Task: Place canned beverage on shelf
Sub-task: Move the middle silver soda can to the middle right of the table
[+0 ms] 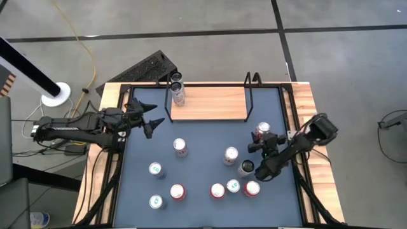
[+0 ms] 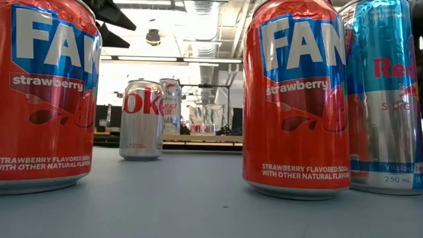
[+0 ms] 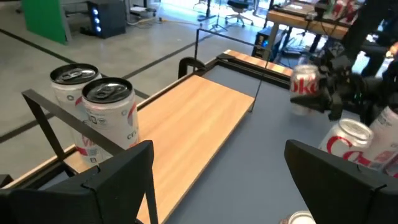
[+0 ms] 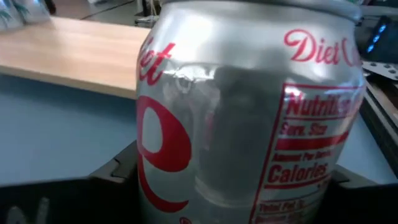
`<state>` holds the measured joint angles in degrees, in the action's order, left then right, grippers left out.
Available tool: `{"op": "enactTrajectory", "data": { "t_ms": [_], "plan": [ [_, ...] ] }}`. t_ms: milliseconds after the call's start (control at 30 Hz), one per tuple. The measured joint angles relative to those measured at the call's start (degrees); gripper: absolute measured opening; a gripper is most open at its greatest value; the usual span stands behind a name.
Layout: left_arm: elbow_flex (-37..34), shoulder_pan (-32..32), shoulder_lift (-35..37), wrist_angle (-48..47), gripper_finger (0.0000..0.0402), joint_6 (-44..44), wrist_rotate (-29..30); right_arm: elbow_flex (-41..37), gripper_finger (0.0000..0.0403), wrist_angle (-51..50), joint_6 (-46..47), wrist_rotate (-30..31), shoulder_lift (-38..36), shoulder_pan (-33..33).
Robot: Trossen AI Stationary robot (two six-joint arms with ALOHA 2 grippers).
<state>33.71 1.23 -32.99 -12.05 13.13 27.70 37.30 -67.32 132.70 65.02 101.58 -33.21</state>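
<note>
Filling nearly the whole right wrist view, a silver Diet Coke can [image 4: 249, 118] sits between the right gripper's [image 1: 249, 166] fingers, which pinch it at both sides; its top and base are cut off there. From above, that gripper sits at the table's right side with the can's silver top [image 1: 247, 167] showing, other cans crowding close. Whether the can is lifted off the blue mat [image 1: 203, 137] cannot be made out. Two Fanta strawberry cans [image 2: 301, 99] loom large in the low view, cropped at the top, hiding much of the table behind. The shelf [image 1: 208, 104], a light-wood board with black rod uprights, lies at the table's far edge with two cans [image 1: 177, 89] at its left end. Left gripper [image 1: 154, 114] hovers just beside that end, fingers spread wide and holding nothing.
</note>
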Motion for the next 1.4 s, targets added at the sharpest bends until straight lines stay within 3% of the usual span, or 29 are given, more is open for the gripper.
{"op": "enactTrajectory", "data": {
  "t_ms": [233, 333, 567, 833, 1267, 1400],
  "plan": [
    [0.0, -0.01, -0.02, 0.0, 0.0352, 2.47, 0.29, 0.04, 0.0268, 6.64, -0.51, 0.99, 7.33, -0.09],
    [0.01, -0.01, -0.01, -0.01, 0.0352, 3.32, 1.25, 0.07, 0.0288, 8.03, -0.73, 1.95, 8.98, -0.09],
    [0.0, 0.0, -0.02, -0.04, 0.0352, 4.04, 0.87, 0.03, 0.0346, 10.39, -2.2, -3.1, 8.09, -0.2],
    [0.01, 0.01, -0.02, -0.05, 0.0352, 3.93, -0.47, 0.74, 0.036, 8.1, -5.75, -5.2, 3.26, -0.59],
    [0.01, -0.01, 0.0, -0.09, 0.0352, 3.63, -1.96, 6.67, 0.0361, -12.64, -7.18, -11.3, -9.13, -5.75],
    [0.01, 0.01, 0.0, -0.1, 0.0352, 3.61, -4.88, 9.58, 0.0362, -19.77, -7.23, -11.79, -14.9, -7.45]
  ]
}}
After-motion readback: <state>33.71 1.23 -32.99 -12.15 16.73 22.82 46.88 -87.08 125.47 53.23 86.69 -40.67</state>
